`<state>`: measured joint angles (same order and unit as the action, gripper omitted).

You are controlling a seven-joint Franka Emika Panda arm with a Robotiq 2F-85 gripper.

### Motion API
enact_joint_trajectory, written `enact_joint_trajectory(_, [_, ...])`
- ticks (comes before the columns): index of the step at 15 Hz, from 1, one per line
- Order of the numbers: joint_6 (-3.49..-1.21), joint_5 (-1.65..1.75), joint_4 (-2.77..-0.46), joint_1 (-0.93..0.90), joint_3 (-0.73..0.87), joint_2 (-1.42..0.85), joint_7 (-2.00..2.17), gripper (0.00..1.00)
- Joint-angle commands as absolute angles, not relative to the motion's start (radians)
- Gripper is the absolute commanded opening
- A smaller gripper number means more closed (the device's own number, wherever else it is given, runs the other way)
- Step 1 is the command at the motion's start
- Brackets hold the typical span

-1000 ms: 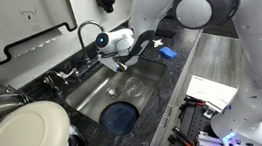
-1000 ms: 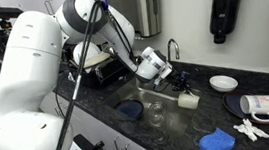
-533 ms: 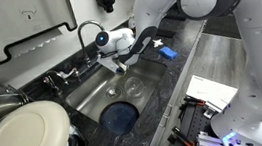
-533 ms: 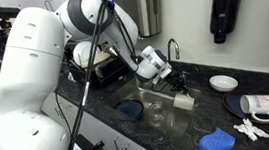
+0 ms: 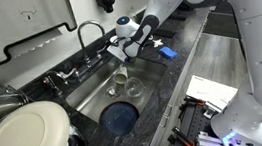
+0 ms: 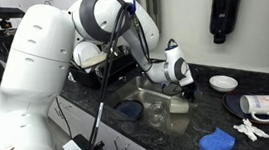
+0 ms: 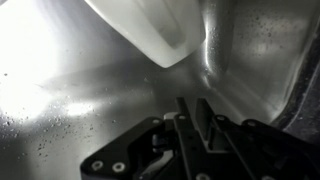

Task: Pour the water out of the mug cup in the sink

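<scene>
The mug cup (image 6: pixel 180 104), pale and translucent, sits in the stainless sink (image 6: pixel 141 90) at its wall on the faucet side. It fills the top of the wrist view (image 7: pixel 150 30) and shows faintly in an exterior view (image 5: pixel 122 78). My gripper (image 6: pixel 183 83) is low in the sink, beside the cup and apart from it. In the wrist view its fingers (image 7: pixel 192 102) are slightly apart with nothing between them, over the bare basin floor (image 7: pixel 60 90). I cannot tell whether there is water in the cup.
A clear glass (image 5: pixel 133 85) and a dark blue round dish (image 5: pixel 119 117) lie in the basin. A white plate (image 5: pixel 23 137) stands at one end, a blue cloth (image 6: pixel 219 141) and a white bowl (image 6: pixel 224 82) on the dark countertop.
The gripper has come down to a spot low beside the cup, and the arm has swung over. The cup stays in the sink.
</scene>
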<state>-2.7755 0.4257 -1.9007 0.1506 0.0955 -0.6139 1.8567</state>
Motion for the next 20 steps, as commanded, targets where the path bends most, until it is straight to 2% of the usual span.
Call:
enact_joint_trajectory(1, [-2.785, 0.232, -1.919, 0.384, -0.13, -0.623, 1.592, 0.04])
enact_joint_trajectory(3, [-2.732, 0.153, -1.9, 0.519, -0.267, -0.642, 1.431, 0.04])
enact_joint_trajectory(4, [-2.677, 0.112, -1.884, 0.567, -0.314, -0.648, 1.353, 0.43])
enact_joint_trajectory(5, [-2.619, 0.092, -1.871, 0.593, -0.335, -0.65, 1.308, 0.44])
enact_joint_trajectory(6, [-2.561, 0.088, -1.856, 0.605, -0.339, -0.648, 1.285, 0.5])
enact_joint_trajectory(7, [-2.498, -0.061, -1.844, 0.48, -0.202, -0.615, 1.168, 0.56])
enact_joint_trajectory(13, [-2.219, -0.108, -1.726, 0.278, 0.054, -0.58, 1.084, 0.97])
enact_joint_trajectory(20, [-2.115, -0.105, -1.646, 0.193, 0.158, -0.581, 1.088, 1.0])
